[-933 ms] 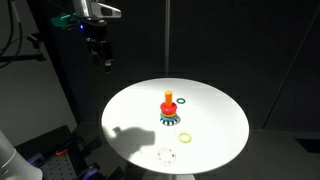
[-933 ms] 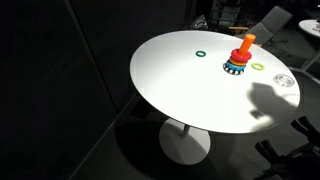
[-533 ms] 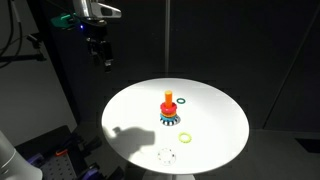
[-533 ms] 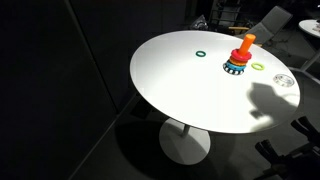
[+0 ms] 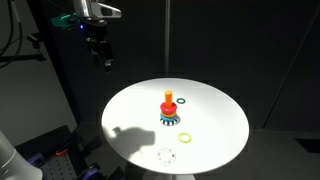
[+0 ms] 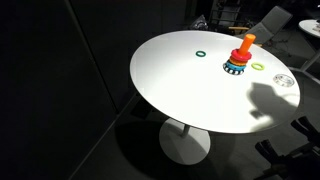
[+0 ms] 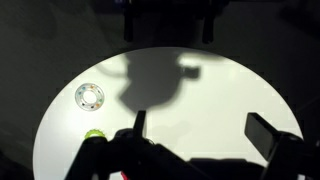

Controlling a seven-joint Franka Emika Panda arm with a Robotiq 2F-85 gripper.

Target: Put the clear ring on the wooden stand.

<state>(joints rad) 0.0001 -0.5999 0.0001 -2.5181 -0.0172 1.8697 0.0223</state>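
The wooden stand [image 5: 168,107] is an orange peg on a dark-rimmed round base near the middle of the round white table [image 5: 130,115]; it also shows in an exterior view [image 6: 238,58]. The clear ring [image 5: 167,157] lies flat near the table's front edge, also faint in an exterior view [image 6: 284,80] and at the left of the wrist view [image 7: 90,96]. My gripper [image 5: 103,55] hangs high above the table's left part, well apart from both. In the wrist view its fingers [image 7: 202,130] are spread wide with nothing between them.
A yellow-green ring [image 5: 186,137] lies in front of the stand, also in an exterior view [image 6: 258,66] and at the wrist view's lower left [image 7: 93,134]. A dark green ring [image 5: 183,100] lies behind the stand, also in an exterior view [image 6: 201,54]. Dark surroundings ring the table.
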